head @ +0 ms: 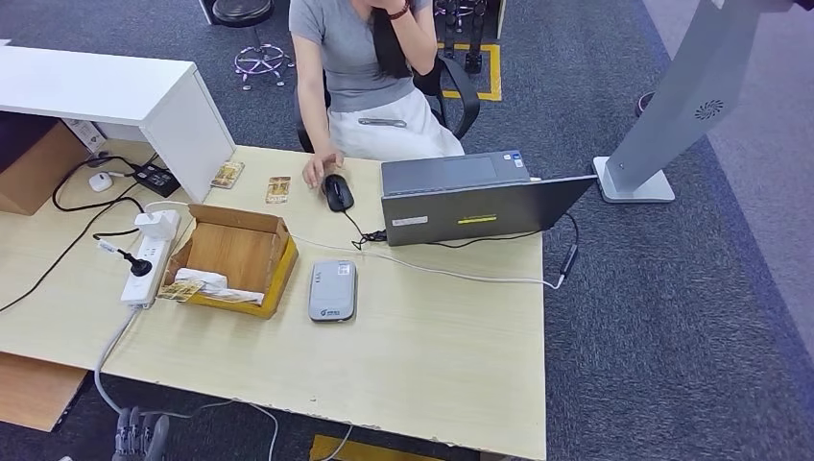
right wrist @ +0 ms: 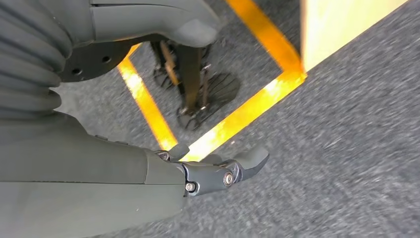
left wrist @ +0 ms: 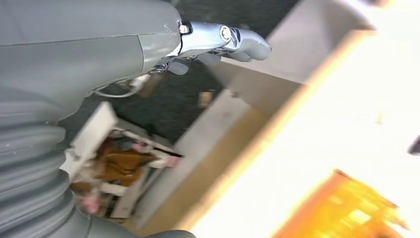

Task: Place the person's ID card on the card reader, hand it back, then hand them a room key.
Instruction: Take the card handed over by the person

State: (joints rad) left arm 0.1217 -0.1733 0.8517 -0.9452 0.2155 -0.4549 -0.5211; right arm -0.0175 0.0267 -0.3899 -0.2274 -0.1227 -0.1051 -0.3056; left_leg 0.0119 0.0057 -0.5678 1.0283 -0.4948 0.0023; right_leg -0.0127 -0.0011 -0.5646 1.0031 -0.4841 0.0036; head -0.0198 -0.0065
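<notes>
The grey card reader lies flat on the wooden desk, right of an open cardboard box with a few cards at its near end. Two small cards lie near the desk's far edge, close to the seated person's hand, which rests beside a black mouse. My left hand hangs below the desk's near left corner; the left wrist view shows it holding nothing, fingers apart. My right hand hangs over grey carpet, also holding nothing.
An open laptop stands at the far right of the desk, its cable trailing off the right edge. A white power strip with cords lies left of the box. A white counter rises at the far left. Yellow floor tape marks the carpet.
</notes>
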